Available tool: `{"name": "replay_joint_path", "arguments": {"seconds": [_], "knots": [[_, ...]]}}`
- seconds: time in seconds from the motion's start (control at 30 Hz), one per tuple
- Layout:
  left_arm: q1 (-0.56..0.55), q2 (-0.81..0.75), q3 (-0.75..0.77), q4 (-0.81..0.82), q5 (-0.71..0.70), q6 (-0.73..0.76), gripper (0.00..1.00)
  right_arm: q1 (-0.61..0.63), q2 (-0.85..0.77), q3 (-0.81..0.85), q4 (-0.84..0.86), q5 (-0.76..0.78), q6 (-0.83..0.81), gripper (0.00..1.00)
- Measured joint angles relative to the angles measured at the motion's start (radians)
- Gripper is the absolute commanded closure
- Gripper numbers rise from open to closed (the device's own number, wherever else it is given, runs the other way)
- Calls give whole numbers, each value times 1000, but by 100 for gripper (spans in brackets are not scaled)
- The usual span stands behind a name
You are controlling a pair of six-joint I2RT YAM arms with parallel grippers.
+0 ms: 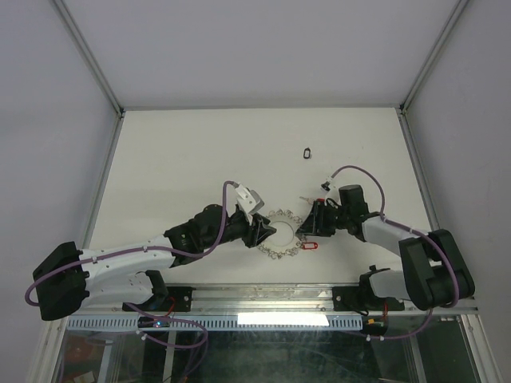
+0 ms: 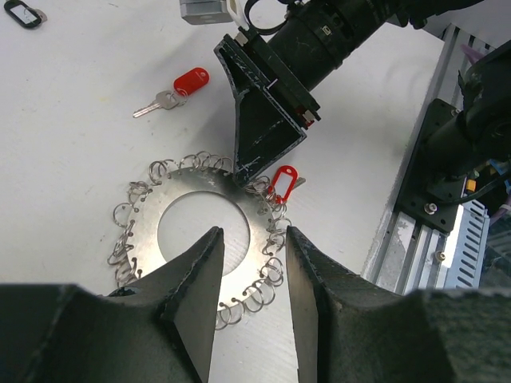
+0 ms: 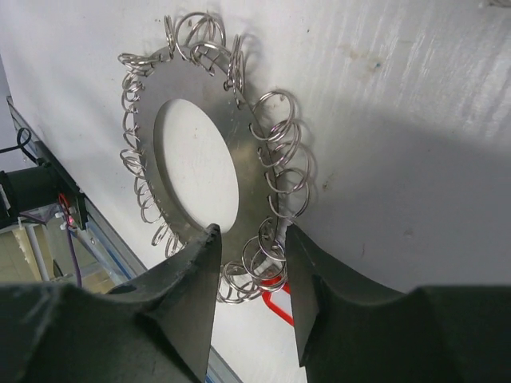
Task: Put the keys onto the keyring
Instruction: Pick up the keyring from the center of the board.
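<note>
The keyring (image 1: 279, 218) (image 2: 192, 182) (image 3: 188, 80) lies flat on the white table, fringed with wire loops. My left gripper (image 1: 267, 231) (image 2: 254, 233) is open and hovers well above its near band, with nothing between the fingers. My right gripper (image 1: 303, 229) (image 3: 250, 231) is open around a few loops on the opposite rim. A red-tagged key (image 1: 308, 246) (image 2: 283, 182) (image 3: 275, 302) rests against those loops; whether it hangs on one I cannot tell. Another red-tagged key (image 2: 190, 80) lies loose beyond the ring. A black-tagged key (image 1: 307, 152) (image 2: 22, 13) lies farther back.
The right arm's black wrist (image 2: 319, 40) reaches over the ring's far side, close to my left fingers. An aluminium rail (image 1: 263, 299) (image 2: 423, 199) runs along the near table edge. Frame posts (image 1: 100, 183) border the left and right sides.
</note>
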Motion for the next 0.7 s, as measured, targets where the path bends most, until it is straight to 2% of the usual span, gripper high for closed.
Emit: {"name": "replay_joint_path", "arguments": {"seconds": [0.1,0.2,0.3,0.7], "knots": [[0,0,0,-1,0,-2,64,0,7,9,-10,15,0,58],[0,0,0,-2,1,-3,64,0,8,16,-13,25,-2,48],[0,0,0,-2,1,-3,64,2,8,31,-21,29,-12,45],[0,18,0,-5,4,-3,64,64,-60,58,-150,160,-38,48]]}}
